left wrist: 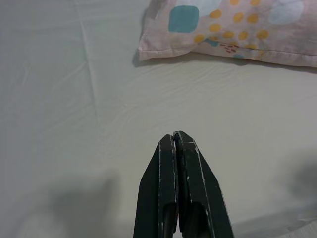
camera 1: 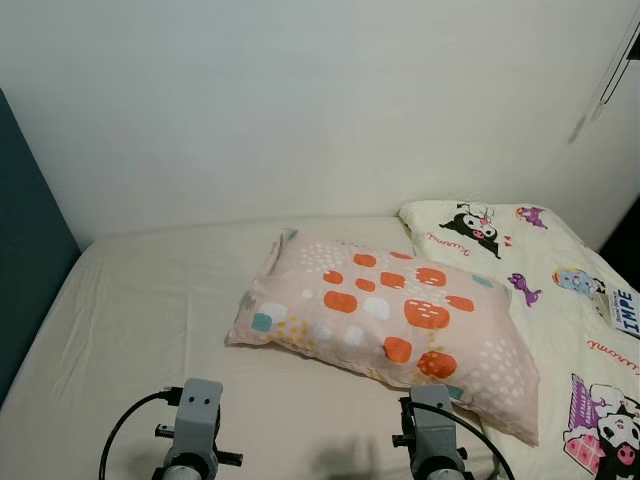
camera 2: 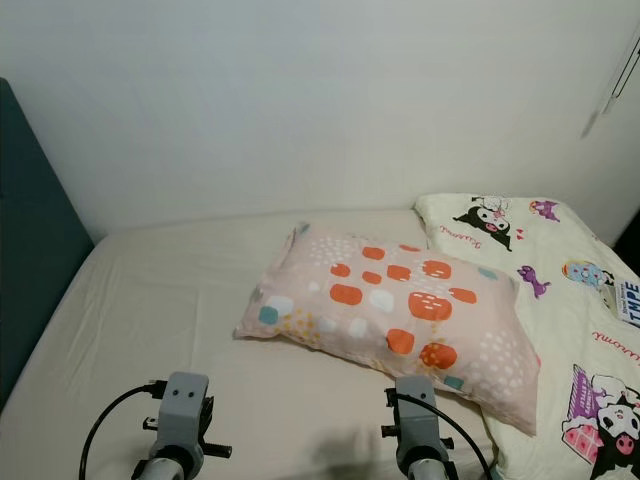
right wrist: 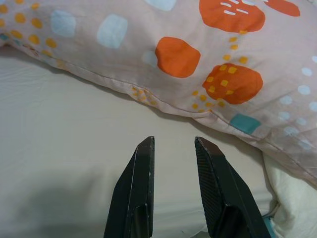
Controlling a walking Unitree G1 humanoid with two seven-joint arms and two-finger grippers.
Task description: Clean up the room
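A bed (camera 1: 150, 320) with a plain cream sheet stands against a white wall (camera 1: 300, 100). The pillow (camera 1: 385, 320), pink with orange and white patches, lies askew across the middle of the sheet, its far end touching a cartoon-print blanket (camera 1: 570, 300) bunched along the right side. My judgement: tidying has barely begun; the pillow needs squaring at the head and the blanket needs spreading. My right gripper (right wrist: 173, 148) hovers just beside the pillow's near edge, fingers spread, holding nothing. My left gripper (left wrist: 174, 144) hangs over bare sheet, fingers pressed together, apart from the pillow's corner.
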